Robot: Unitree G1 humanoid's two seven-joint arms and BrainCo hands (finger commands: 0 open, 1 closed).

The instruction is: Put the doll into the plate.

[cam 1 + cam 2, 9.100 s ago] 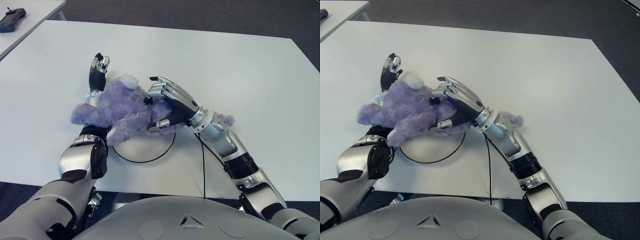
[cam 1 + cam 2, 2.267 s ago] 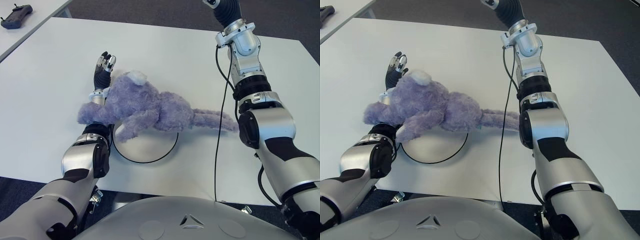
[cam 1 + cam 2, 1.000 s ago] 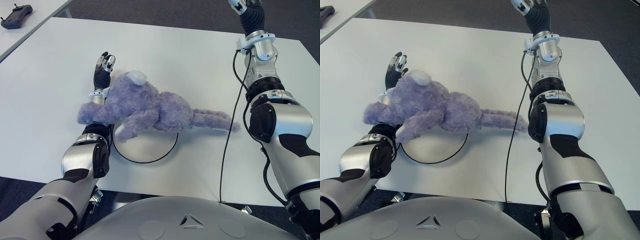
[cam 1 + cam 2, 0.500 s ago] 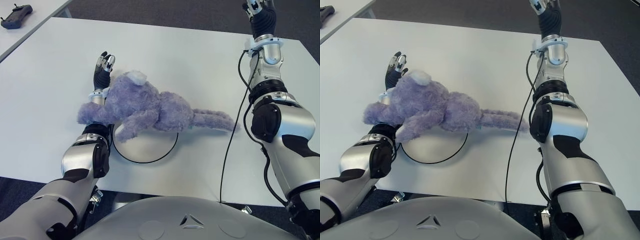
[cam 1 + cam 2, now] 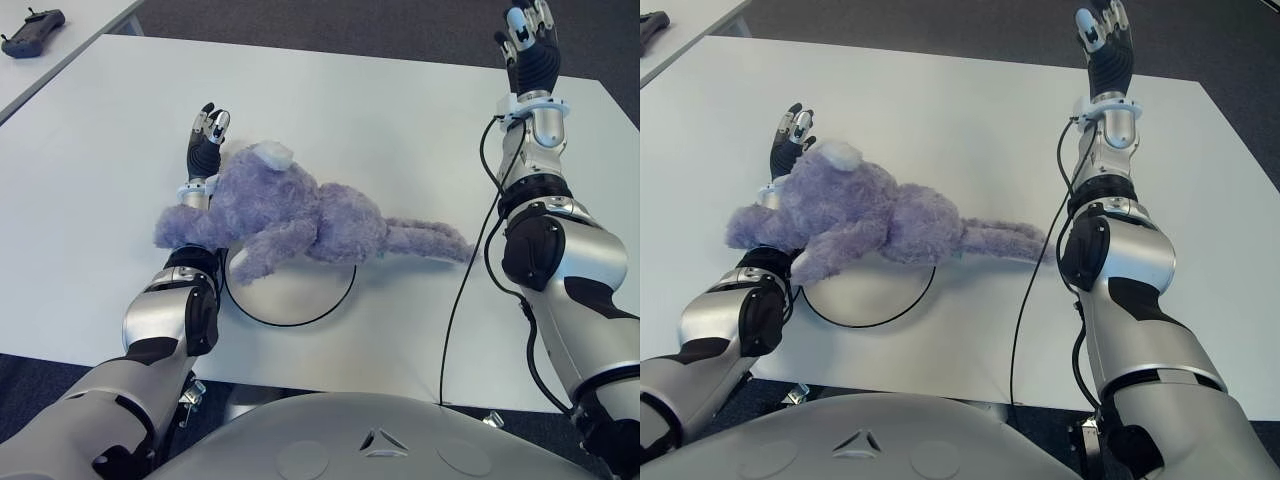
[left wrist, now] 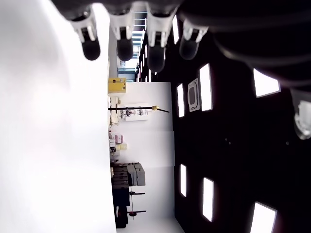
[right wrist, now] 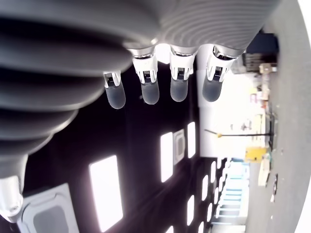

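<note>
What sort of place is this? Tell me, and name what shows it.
Probably a robotics lab or test room in an office-like building. A white table stands on dark carpet, a handheld controller lies on a neighbouring table, and the left wrist view shows ceiling light panels and shelving.

arms: silver shells, black joints | right arm: black cable | fingers (image 7: 147, 93): translucent grey tips

Doll (image 5: 290, 215) hides plate (image 5: 290, 300) far rim and left wrist.
</note>
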